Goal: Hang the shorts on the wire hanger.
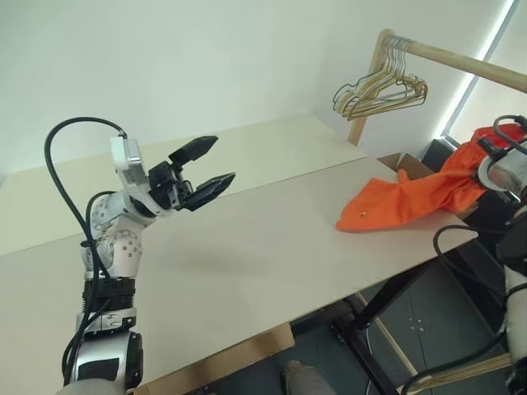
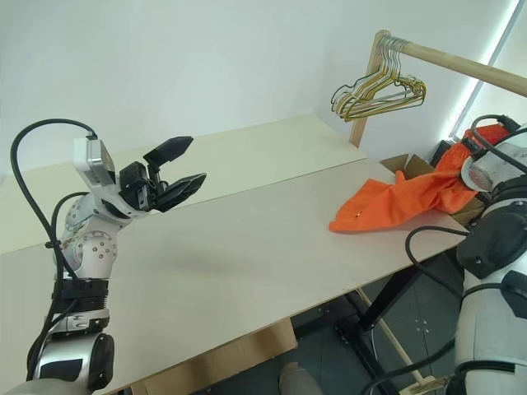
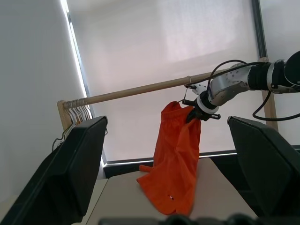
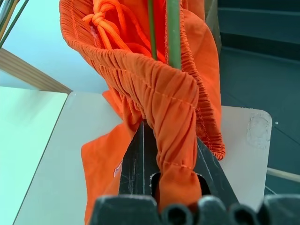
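- The right hand was clenched on the gathered waistband of the shorts, lifting it beside the tabletop edge.
- The legs trailed onto the tabletop.
- The wire hanger ran through the waistband.
- The left hand hung released, well apart.

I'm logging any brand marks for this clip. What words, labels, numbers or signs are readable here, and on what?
None can be read.
The shorts carry a tiny pale mark near the hem, too small to read.
The hangers, the table and the left gripper show no text.
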